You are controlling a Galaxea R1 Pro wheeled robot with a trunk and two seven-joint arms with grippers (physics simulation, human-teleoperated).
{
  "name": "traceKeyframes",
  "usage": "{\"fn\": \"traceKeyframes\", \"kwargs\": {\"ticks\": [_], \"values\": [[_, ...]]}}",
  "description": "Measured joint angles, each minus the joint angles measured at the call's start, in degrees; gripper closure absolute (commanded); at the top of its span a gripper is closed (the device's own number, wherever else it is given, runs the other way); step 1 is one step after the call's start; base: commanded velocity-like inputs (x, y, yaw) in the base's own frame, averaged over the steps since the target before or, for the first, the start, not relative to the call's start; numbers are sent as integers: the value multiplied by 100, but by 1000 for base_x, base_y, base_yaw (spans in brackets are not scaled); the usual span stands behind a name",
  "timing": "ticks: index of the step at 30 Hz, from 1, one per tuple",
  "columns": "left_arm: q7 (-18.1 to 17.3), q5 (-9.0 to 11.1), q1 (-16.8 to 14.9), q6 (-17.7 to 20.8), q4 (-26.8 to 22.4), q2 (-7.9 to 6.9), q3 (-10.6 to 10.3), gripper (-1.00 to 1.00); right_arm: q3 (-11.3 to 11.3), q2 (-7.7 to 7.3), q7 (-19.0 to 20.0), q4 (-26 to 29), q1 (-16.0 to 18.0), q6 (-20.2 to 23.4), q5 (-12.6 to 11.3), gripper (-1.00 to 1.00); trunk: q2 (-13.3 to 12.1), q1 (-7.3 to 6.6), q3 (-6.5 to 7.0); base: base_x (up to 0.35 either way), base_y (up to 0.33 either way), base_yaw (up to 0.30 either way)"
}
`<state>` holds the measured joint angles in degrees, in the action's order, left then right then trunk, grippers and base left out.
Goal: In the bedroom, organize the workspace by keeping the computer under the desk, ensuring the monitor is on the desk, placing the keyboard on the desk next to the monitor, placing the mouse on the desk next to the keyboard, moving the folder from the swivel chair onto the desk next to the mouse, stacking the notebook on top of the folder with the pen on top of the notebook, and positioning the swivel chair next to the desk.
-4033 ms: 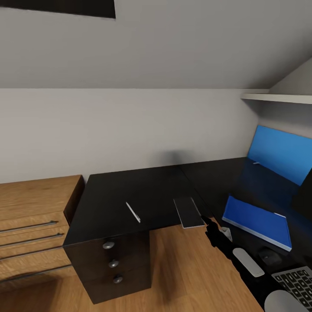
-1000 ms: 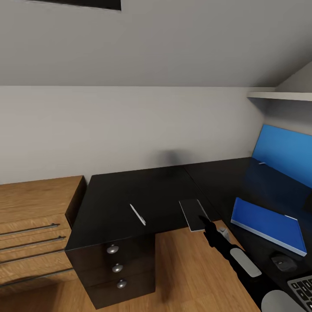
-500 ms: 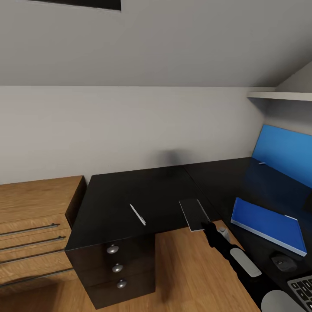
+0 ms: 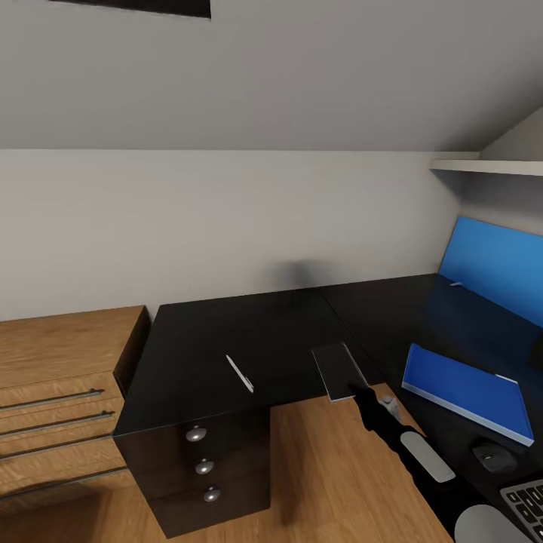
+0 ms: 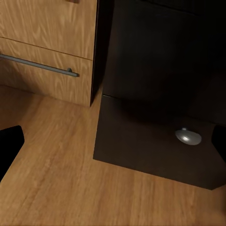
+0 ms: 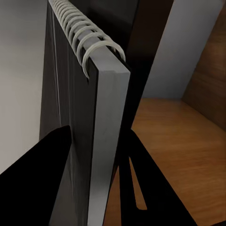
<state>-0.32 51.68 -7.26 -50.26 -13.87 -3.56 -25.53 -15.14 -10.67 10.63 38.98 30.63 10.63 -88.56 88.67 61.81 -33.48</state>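
Nearby, right hand (image 6: 94, 155) clamped on notebook (image 4: 338, 371) – pen (image 4: 240, 373) and folder (image 4: 467, 392) alongside on desk (image 4: 226, 332).

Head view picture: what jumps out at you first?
The bright blue folder lying on the right part of the black desk grabs the eye first. Next, the right tool pinching the notebook at the desk's front edge, and the thin pen lying alone left of it.

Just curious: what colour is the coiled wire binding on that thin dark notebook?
Pale silvery grey spiral binding, clearest in the right wrist view.
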Motion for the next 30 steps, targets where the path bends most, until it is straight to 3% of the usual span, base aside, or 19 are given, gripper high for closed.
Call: {"fn": "traceKeyframes", "kwargs": {"ticks": [14,30], "values": [[-8,-7,0,8,0,0,-1,-100,-1,-8,8,4,0,-1,16,100,0,0,0,0,0,0],[-1,-8,0,17,0,9,-10,-100,-27,-46,22,271,1,-1,20,100,-640,-351,287,0,0,0]]}}
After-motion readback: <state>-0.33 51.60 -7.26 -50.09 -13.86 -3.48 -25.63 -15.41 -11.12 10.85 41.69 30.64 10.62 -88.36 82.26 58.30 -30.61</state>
